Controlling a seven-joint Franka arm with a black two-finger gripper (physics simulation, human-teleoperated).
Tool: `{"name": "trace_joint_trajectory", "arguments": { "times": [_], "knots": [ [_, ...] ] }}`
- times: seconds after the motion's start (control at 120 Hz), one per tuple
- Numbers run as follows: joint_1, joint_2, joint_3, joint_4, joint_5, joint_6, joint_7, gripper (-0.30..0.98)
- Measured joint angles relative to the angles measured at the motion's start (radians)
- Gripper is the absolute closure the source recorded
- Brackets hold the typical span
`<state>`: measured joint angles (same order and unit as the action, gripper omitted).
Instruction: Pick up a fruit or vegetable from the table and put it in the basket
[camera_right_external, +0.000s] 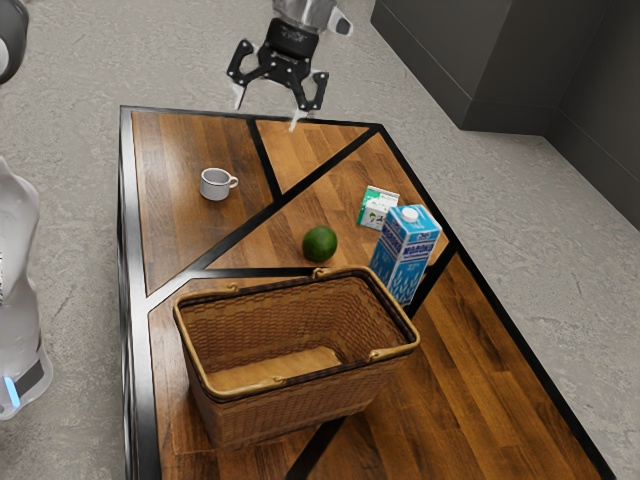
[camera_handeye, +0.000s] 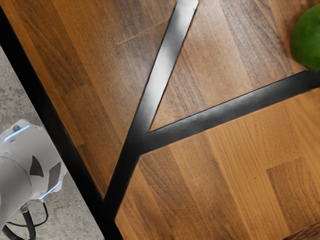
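Above the table's far edge in the exterior view, my gripper (camera_right_external: 267, 112) hangs open with nothing between its spread fingers. A round green fruit (camera_right_external: 319, 244) rests on the tabletop, just beyond the wicker basket (camera_right_external: 300, 405) and well below and apart from my gripper. The basket stands upright, and no item shows on the visible part of its floor. In the wrist view the green fruit (camera_handeye: 307, 39) is partly cut off at the picture's border, off to one side of my hand.
A blue carton (camera_right_external: 403, 255) stands close to the basket's far corner, with a small green and white box (camera_right_external: 378, 207) behind it. A white mug (camera_right_external: 215, 184) sits toward the exterior view's left. The wooden table (camera_right_external: 500, 370) has black metal strips. Part of the robot (camera_handeye: 30, 165) appears beyond its edge.
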<state>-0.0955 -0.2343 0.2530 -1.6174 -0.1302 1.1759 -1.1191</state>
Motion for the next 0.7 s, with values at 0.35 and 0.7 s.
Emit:
{"name": "trace_joint_trajectory", "arguments": {
  "times": [0.35, 0.7],
  "knots": [
    [0.1, -0.479, -0.099, -0.503, -0.089, 0.251, -0.566, 0.01],
    [0.035, -0.203, -0.108, -0.622, -0.065, 0.634, -0.65, 0.01]
  ]
}}
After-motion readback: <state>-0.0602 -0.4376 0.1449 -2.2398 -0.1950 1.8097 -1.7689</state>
